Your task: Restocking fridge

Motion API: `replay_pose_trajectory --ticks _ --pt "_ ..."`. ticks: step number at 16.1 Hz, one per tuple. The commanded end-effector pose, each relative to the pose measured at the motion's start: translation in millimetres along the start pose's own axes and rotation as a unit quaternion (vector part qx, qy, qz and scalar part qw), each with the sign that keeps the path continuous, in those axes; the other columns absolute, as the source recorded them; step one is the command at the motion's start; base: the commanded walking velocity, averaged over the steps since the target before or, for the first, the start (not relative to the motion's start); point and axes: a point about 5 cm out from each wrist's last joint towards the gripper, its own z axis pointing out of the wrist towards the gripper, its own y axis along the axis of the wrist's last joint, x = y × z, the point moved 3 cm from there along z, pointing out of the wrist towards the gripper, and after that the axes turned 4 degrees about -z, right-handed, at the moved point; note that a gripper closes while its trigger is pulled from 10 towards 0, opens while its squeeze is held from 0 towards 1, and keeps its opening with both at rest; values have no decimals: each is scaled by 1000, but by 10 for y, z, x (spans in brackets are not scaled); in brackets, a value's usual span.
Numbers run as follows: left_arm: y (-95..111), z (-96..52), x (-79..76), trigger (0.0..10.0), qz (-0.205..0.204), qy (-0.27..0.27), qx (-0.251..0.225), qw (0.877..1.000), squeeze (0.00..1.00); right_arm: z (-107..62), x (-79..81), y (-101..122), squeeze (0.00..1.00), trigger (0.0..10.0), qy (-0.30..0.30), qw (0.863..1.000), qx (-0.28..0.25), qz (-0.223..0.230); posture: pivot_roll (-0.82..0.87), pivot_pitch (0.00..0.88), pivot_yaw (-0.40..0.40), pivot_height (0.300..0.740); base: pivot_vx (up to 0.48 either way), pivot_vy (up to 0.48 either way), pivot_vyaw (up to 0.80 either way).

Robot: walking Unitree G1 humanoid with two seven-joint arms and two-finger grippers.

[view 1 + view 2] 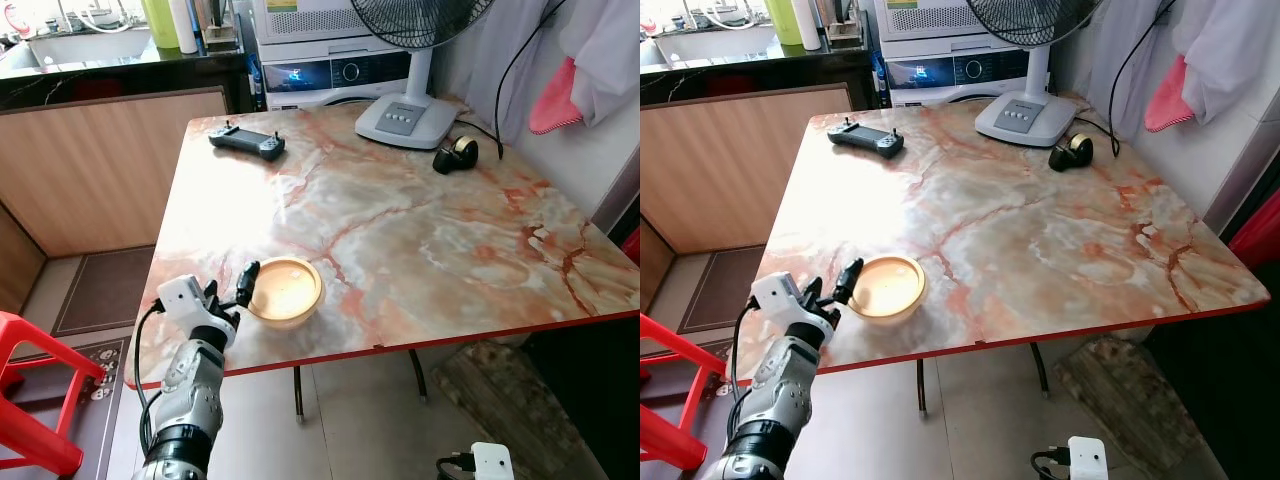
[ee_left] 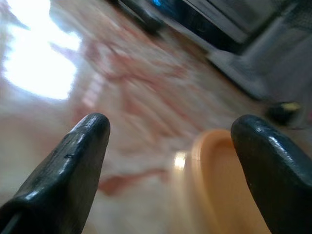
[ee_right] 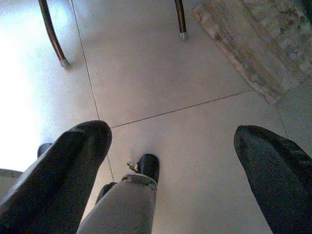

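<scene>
From the head camera, an orange bowl (image 1: 285, 291) sits near the front edge of a marble-patterned table (image 1: 420, 240) — the left gripper (image 1: 232, 296) just beside its rim, fingers apart. The left wrist view shows the bowl's rim between the spread fingertips (image 2: 78, 151). In the right wrist view, the right gripper (image 3: 170, 161) hangs open over floor tiles (image 3: 161, 73) — table legs (image 3: 52, 34) nearby.

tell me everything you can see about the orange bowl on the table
The orange bowl is a small round dish, pale orange-tan, looking like plastic, with a smooth rim and a lighter inside that looks empty. It stands upright near the front left edge of the marble-patterned table. The left gripper, open, is at its left side, one finger over the rim and the other outside; contact cannot be told.
</scene>
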Motion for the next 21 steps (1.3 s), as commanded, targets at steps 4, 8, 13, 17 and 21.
replay_pose_trajectory --ticks 4,8,13,17,21 --pt "-55 56 -141 10000 -36 -48 23 998 0 -19 -5 -49 0 10000 -1 1000 -1 1 -40 20 7 740 0 0 0" --pt "-63 67 -150 10000 -44 -59 29 997 0 -21 -6 -49 0 10000 0 1000 -3 2 -41 18 7 740 0 0 0" --pt "-110 59 -144 10000 -49 -60 38 996 0 -23 -9 -53 0 10000 0 1000 -4 2 -41 20 5 740 0 0 0" --pt "-164 68 -129 10000 -64 -56 49 995 0 -27 -15 -63 0 10000 0 1000 -3 1 -46 22 4 740 0 0 0" --pt "-246 82 -117 0 -84 -48 71 993 0 -29 -24 -68 0 10000 0 1000 -1 -3 -54 26 2 740 0 0 0"
